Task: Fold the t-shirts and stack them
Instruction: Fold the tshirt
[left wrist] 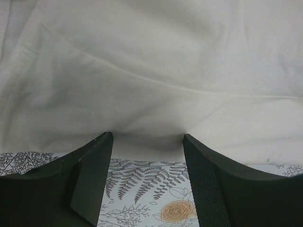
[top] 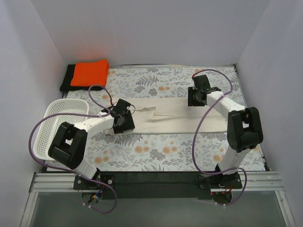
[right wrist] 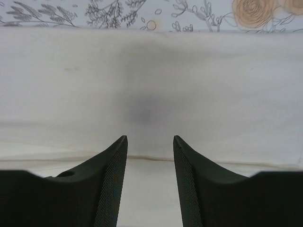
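Note:
The cream t-shirt (top: 175,116) lies folded into a long strip across the middle of the flowered cloth. My left gripper (top: 123,121) is at the strip's left end. In the left wrist view it (left wrist: 147,137) stands open, with the cream t-shirt's (left wrist: 151,71) edge between the fingertips and bare cloth only nearer the finger bases. My right gripper (top: 195,98) hovers over the strip's far right part. It (right wrist: 150,138) is open above the cream t-shirt (right wrist: 151,85), holding nothing. The orange t-shirt (top: 90,72) sits folded on the black t-shirt (top: 67,78) at the back left corner.
A white perforated basket (top: 56,126) stands at the left edge beside the left arm. The flowered tablecloth (top: 156,151) covers the table. White walls close the back and both sides.

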`<state>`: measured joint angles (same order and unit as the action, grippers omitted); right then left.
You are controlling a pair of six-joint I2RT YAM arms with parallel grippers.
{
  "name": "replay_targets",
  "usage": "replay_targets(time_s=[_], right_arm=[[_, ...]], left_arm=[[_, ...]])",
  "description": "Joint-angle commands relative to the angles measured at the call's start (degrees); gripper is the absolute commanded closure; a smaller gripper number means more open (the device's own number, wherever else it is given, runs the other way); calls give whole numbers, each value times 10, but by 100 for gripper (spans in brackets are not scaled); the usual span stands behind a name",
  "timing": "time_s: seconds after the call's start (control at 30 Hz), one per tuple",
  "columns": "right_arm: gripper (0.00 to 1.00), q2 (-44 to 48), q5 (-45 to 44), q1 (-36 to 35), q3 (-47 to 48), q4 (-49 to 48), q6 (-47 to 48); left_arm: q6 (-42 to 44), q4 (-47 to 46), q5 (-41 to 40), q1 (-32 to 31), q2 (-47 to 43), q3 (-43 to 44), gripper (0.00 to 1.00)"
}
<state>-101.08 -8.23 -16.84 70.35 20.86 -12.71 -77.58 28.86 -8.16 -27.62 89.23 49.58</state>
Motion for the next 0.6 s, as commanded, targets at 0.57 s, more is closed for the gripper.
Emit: replay_targets(time_s=[0.57], right_arm=[[58, 135, 265, 137, -106, -15, 8]], left_arm=[[46, 8, -34, 12, -17, 117, 37]])
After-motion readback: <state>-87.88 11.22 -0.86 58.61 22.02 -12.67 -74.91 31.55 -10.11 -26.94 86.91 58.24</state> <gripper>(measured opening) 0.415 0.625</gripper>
